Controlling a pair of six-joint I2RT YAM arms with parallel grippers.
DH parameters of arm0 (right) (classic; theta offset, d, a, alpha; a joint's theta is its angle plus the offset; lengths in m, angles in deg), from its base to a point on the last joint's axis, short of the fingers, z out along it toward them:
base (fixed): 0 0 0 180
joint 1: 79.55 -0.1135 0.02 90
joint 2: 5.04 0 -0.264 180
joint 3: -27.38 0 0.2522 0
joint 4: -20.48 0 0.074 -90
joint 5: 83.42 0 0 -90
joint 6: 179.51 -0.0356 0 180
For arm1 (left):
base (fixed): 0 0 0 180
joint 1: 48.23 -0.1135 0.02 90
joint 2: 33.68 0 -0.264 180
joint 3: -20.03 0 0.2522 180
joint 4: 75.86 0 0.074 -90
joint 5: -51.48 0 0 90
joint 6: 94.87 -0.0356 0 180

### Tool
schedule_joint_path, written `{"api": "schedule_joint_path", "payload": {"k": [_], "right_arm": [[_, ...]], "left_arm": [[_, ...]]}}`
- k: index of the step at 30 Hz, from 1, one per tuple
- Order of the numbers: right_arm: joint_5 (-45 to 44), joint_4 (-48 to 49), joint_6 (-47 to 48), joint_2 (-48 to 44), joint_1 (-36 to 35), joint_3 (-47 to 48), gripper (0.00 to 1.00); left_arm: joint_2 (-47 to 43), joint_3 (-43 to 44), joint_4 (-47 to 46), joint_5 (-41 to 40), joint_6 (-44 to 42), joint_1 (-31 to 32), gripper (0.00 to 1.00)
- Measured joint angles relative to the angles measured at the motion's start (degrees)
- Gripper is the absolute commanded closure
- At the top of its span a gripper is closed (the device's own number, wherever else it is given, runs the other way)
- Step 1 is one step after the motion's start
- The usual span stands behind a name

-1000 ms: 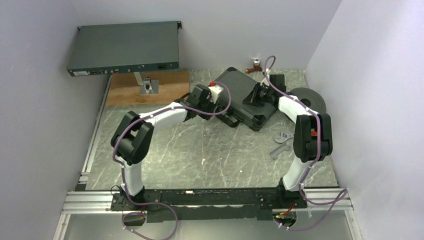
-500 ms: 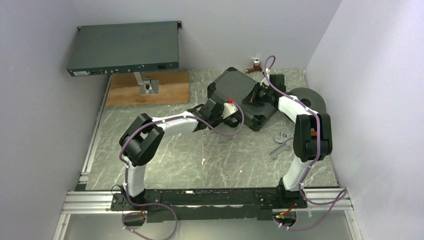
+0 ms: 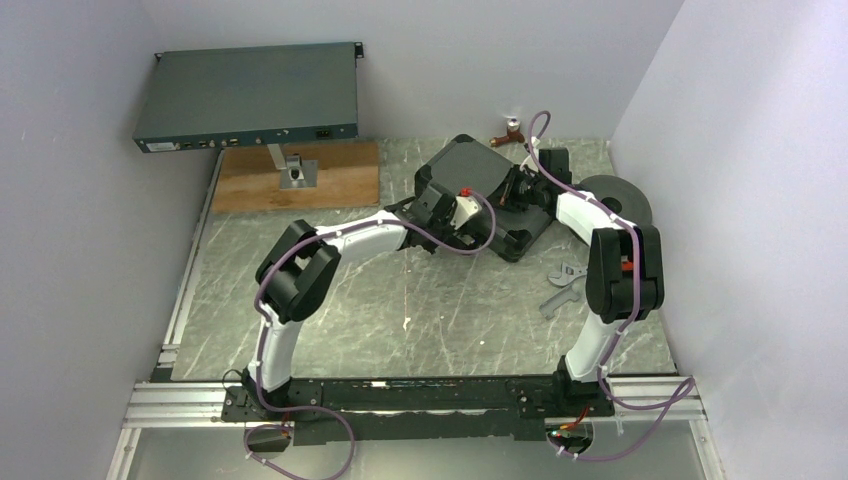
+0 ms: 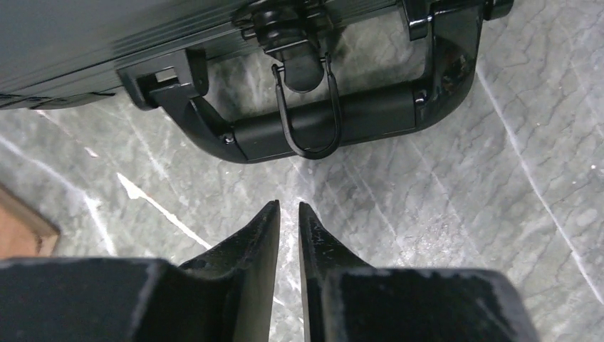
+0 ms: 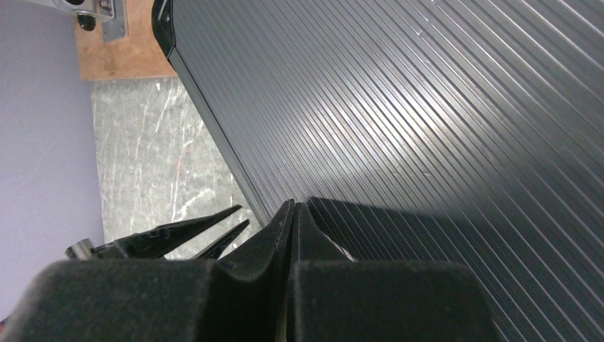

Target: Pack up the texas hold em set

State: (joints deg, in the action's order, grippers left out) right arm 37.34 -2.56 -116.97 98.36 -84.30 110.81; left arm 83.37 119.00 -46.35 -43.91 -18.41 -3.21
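- The black hard case [image 3: 470,165] lies flat on the table [image 3: 400,300], toward the far right, between the 2 arms.
- It sits at a slant: its long axis runs from far-left to near-right, and the carry handle [image 4: 324,125] on 1 long side faces near-left, toward the left arm.
- The lid is down, so nothing inside can be seen; a thin wire loop [image 4: 303,114] from the catch hangs over the middle of the handle.
- The left claw [image 4: 288,210] is low over bare table just in front of the handle, tips aimed at it but apart from it; its 2 fingers leave only a narrow slit and hold nothing.
- The right claw [image 5: 293,214] is over the ribbed lid, fingers pressed together with nothing between them; the tips are at the lid surface, though I cannot tell whether they press on it.
- A black round disc [image 3: 622,195] lies just right of the case, and a grey wrench [image 3: 562,285] lies nearer, beside the right arm.
- At far left a flat grey electronics box [image 3: 250,95] stands raised on a stand above a wooden board [image 3: 340,180].
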Motion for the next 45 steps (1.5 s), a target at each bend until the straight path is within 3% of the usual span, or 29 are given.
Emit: {"api": "schedule_joint_path", "payload": {"k": [11, 25, 45], "right_arm": [[0.8, 0.7, 0.0, 0.5, 0.0, 0.2, 1.0], [1.4, 0.8, -0.1, 1.2, 0.0, 0.9, 1.0], [1.6, 0.9, -0.2, 1.3, 0.0, 0.9, 1.0]], "left_arm": [[7.1, 10.0, 7.3, 7.0, 3.8, -3.1, 0.87], [11.8, 15.2, 10.7, 15.3, 8.3, -5.2, 0.89], [11.9, 14.0, 8.4, 27.1, 11.5, -8.6, 0.9]]}}
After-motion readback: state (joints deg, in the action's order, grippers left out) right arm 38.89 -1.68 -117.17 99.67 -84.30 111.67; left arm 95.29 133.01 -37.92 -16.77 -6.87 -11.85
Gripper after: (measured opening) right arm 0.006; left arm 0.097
